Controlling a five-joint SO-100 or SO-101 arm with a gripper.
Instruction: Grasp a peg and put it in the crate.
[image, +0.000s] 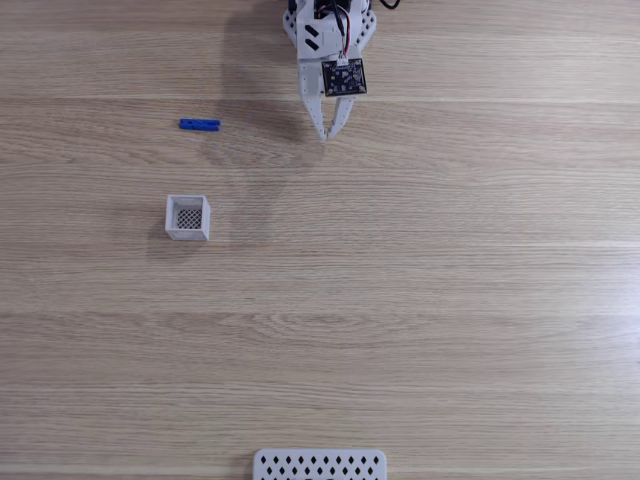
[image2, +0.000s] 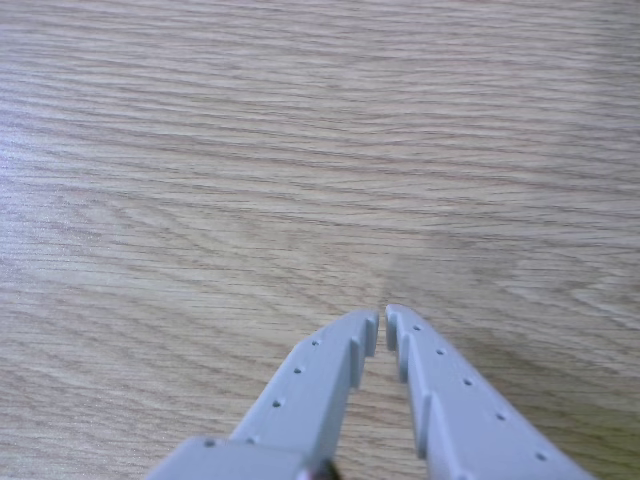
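Wood-grain table (image: 450, 300). Peg (image: 200, 125) lies flat, above the crate (image: 188, 217) in the fixed view, left of the gripper (image: 326, 133); fingers (image2: 345, 355) closed, empty. We should open, align across the peg's narrow width, then descend.

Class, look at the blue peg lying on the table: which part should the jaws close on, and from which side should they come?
Grip the peg at its middle, coming straight down from above. It lies flat, with its length left to right in the fixed view, so the jaws should close across its narrow width. The gripper, nearly shut, must open first.
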